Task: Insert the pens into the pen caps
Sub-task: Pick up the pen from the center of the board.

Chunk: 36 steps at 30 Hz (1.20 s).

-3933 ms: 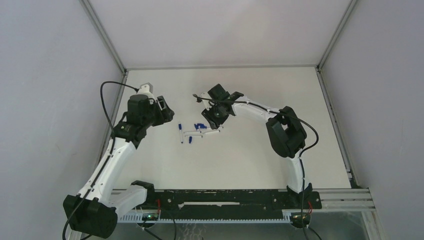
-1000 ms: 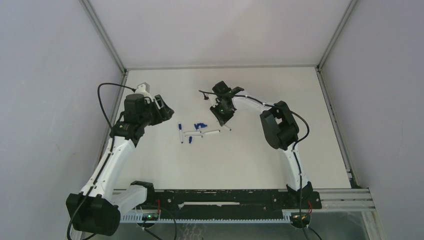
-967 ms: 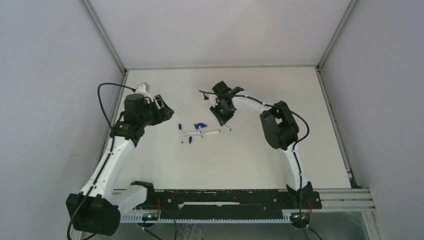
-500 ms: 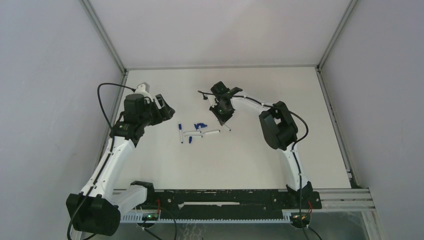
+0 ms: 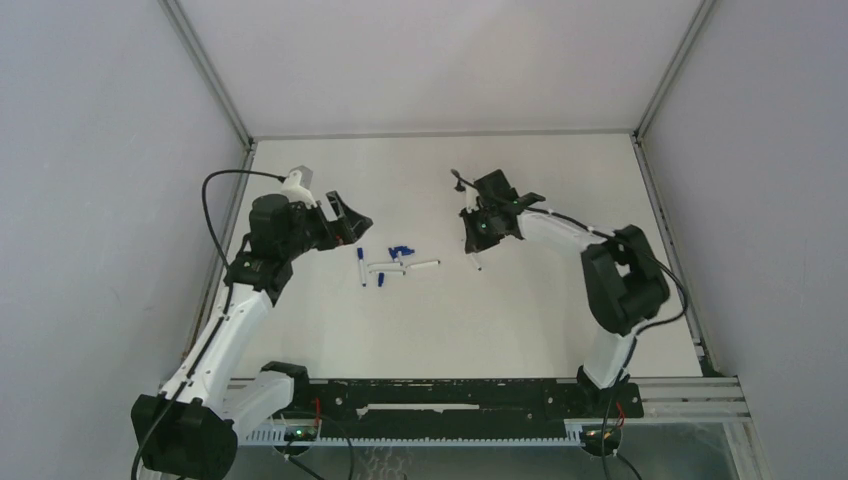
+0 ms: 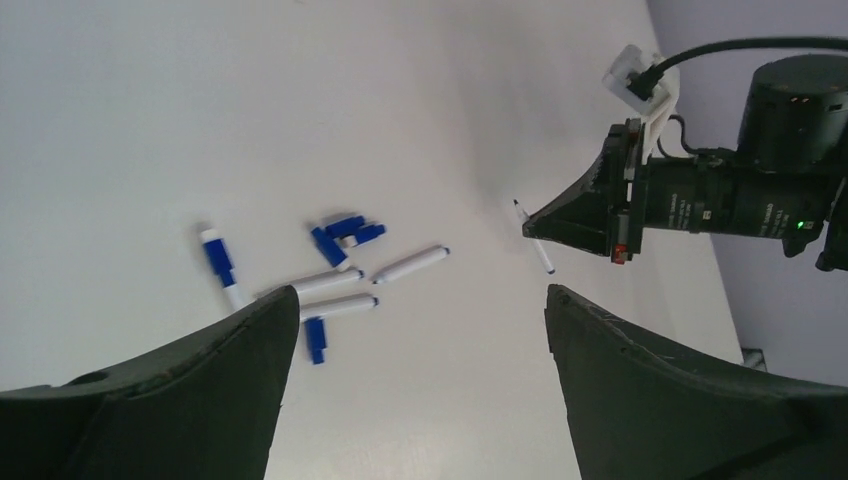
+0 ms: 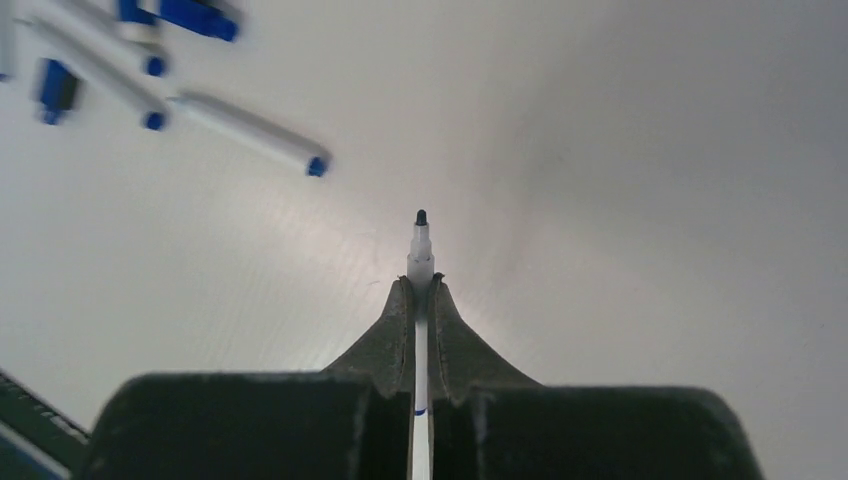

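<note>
Since a second ago, when it was closing beside the heap, the right tool (image 7: 419,288) has clenched on one pen (image 7: 419,245) and carried it off to the right of centre in the top view. The dark nib sticks out ahead of the tips, clear of the bench (image 7: 650,150). Meanwhile the left tool (image 6: 420,297) has spread wide and swung in toward the heap, grasping nothing. We judge that one pen is now in hand and a cap must be fetched to meet it.

Farther off, left of centre, the other pens (image 6: 410,264) and pen caps (image 6: 345,228) lie bunched, some touching. The pen at the heap's far left already wears a cap. The held pen's tail is hidden between the fingers (image 7: 390,330), and in the right wrist view the heap is blurred and cut off at the upper left edge.
</note>
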Motion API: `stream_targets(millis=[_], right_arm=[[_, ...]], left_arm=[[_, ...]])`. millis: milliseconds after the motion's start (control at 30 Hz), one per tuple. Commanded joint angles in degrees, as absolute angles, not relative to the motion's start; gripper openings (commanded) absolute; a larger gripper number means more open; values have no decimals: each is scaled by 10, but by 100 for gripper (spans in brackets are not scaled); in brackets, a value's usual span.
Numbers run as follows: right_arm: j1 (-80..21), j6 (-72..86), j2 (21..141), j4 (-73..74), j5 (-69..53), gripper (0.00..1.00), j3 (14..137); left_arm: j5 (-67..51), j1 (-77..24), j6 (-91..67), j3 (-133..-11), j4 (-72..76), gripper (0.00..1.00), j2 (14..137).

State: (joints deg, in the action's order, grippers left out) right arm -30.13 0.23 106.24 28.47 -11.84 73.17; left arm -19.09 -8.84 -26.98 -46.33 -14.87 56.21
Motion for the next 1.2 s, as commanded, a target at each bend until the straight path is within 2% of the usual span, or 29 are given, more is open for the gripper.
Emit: stream_targets(millis=[0, 167, 367, 467, 733, 1167], right_arm=[[-298, 90, 959, 177, -205, 0, 670], [-293, 206, 878, 74, -259, 0, 580], [-291, 395, 783, -105, -264, 0, 491], [-298, 442, 753, -138, -255, 0, 480], [-330, 464, 736, -157, -244, 0, 480], [-360, 443, 735, -141, -215, 0, 481]], left_arm=[[-229, -149, -287, -451, -84, 96, 552], [-205, -262, -316, -425, -33, 95, 561], [-211, -318, -343, -414, 30, 91, 583], [-213, -336, -343, -426, 30, 88, 606], [-229, -355, -341, -451, 36, 78, 648], [-254, -358, -350, -459, 75, 71, 650]])
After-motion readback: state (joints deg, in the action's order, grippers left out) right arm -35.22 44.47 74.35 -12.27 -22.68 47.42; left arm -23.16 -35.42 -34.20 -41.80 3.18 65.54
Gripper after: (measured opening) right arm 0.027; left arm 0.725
